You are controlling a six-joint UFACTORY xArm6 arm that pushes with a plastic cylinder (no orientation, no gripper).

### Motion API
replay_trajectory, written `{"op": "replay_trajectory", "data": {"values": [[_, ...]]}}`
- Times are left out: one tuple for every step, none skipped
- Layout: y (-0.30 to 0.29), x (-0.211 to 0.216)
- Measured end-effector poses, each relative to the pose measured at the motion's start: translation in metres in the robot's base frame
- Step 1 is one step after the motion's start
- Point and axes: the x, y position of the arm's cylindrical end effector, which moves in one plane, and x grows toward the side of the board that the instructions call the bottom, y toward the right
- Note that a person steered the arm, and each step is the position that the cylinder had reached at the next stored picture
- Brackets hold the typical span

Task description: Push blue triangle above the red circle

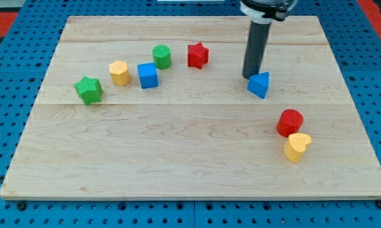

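Nearest to the camera is the yellow heart (297, 146), low on the view's right of the wooden tabletop (177, 158). Just above it, touching it, sits the red circle (290, 121).

Farther up from those two is the blue triangle (258, 84). It is well apart from the red circle, higher and a bit to the view's left. My tip (250, 76) is right at the triangle's upper left side, and it looks like it is touching it. This arm has no pincer, only the rod, so nothing is being pinched.

Way over on the view's left, a row of blocks climbs up toward the far side: a green star (89, 89), a yellow block (119, 73), a blue cube (148, 75), a green round block (161, 56) and a red star (198, 55). None of them are in my way.

I think the blue triangle is small, light and hard. It should slide easily on the smooth wood. It can also spin if I push on a corner. So I would press on the middle of a flat side. It already sits higher than the red circle, so I think a small push toward the view's right would line it up.
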Motion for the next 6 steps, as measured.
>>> {"op": "replay_trajectory", "data": {"values": [[0.0, 0.024], [0.015, 0.031], [0.014, 0.04], [0.014, 0.049], [0.037, 0.051], [0.026, 0.051]]}}
